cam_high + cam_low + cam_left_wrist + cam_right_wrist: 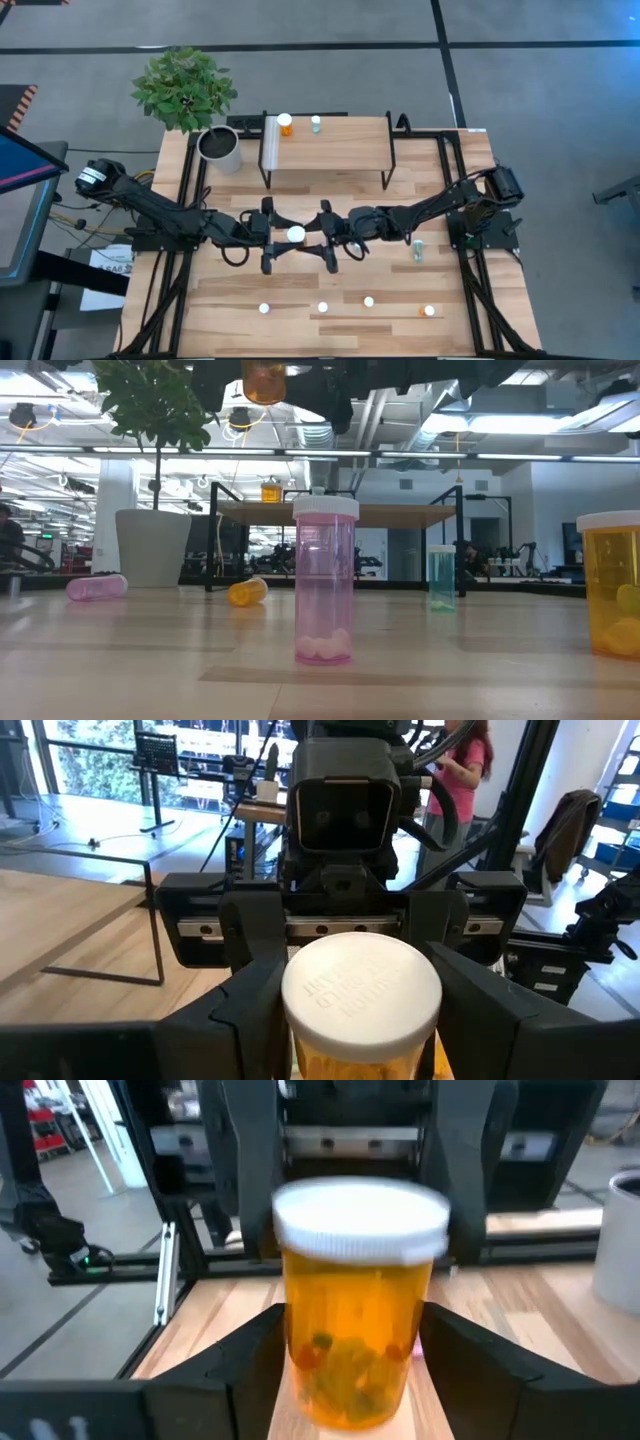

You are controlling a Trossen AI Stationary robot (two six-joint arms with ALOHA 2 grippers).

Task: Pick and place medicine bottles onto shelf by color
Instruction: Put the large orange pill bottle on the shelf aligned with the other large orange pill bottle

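Jaws: both grippers meet mid-table at one large orange bottle (296, 234). Left gripper (274, 236) grips it; right gripper (322, 238) brackets it, contact unclear. Bottle upright, raised above tabletop. Shelf (330, 150), behind, carries large orange bottle (285, 124) and teal bottle (316, 123).

Orange bottle (352, 1330) — glossy clear plastic, matt white cap; tabletop (340, 290) — seemingly pale wood.

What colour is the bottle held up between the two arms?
Orange with a white cap; the bottle shows best in the right wrist view.
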